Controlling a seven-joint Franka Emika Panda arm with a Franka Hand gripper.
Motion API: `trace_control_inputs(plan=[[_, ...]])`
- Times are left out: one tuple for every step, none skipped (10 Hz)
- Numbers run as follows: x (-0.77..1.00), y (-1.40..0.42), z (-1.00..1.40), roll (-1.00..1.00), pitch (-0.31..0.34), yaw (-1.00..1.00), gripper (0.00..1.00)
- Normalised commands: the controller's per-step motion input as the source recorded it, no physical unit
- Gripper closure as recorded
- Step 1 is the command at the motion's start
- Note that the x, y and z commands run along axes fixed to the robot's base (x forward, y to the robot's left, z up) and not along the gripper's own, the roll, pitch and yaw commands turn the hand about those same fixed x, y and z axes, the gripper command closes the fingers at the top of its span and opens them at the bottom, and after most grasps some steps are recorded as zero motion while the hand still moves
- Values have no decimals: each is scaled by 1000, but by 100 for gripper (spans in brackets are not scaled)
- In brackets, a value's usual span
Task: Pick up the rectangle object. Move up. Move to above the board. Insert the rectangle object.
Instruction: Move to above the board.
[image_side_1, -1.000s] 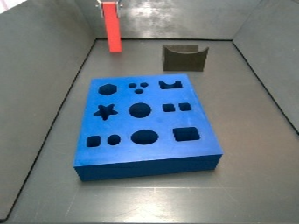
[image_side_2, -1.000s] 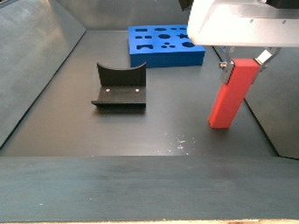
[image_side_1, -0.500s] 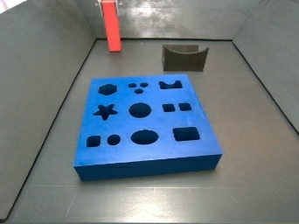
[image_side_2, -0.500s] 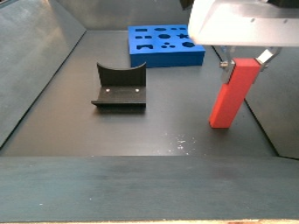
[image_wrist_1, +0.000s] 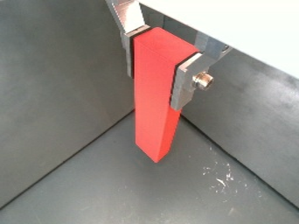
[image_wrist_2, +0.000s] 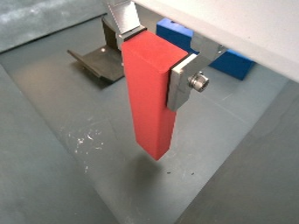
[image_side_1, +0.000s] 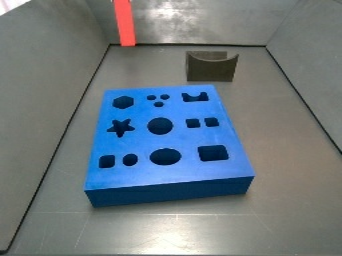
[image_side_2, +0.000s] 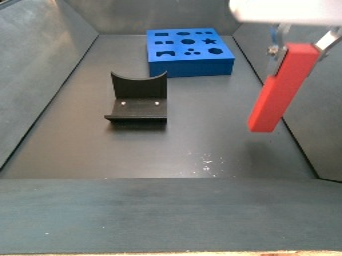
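Observation:
My gripper (image_wrist_1: 160, 59) is shut on the upper end of the rectangle object (image_wrist_1: 158, 101), a long red block that hangs upright between the silver fingers in both wrist views (image_wrist_2: 152, 105). In a side view the block (image_side_2: 285, 88) is held clear of the floor near the right wall, under the gripper (image_side_2: 301, 45). In a side view it shows at the far back left (image_side_1: 123, 22), with the gripper cut off by the frame edge. The blue board (image_side_1: 167, 135) with its shaped holes lies flat on the floor, well away from the block, and also shows in a side view (image_side_2: 190, 52).
A dark olive U-notched block (image_side_1: 211, 66) stands behind the board; it also shows in a side view (image_side_2: 136, 98) and a wrist view (image_wrist_2: 100, 59). Grey tray walls (image_side_1: 80, 90) close in the floor on all sides. The red block hangs close to one wall.
The gripper has risen with the red block in it; the block's lower end has left the floor. The board and the olive block have not moved.

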Motion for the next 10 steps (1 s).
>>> trace_control_inputs(plan=[[-69,41,910,40,59,-19,100],[-57,30,811,56,64,-8,100],[-52,21,715,64,65,2,100],[-49,14,586,73,62,12,100],[-48,6,489,86,62,19,100],[-47,0,362,99,60,24,100],[-43,-6,268,99,60,22,100],[-37,-9,172,88,62,20,100],[393,-1000,282,197,427,-247,100],[398,-1000,275,192,417,-204,100]])
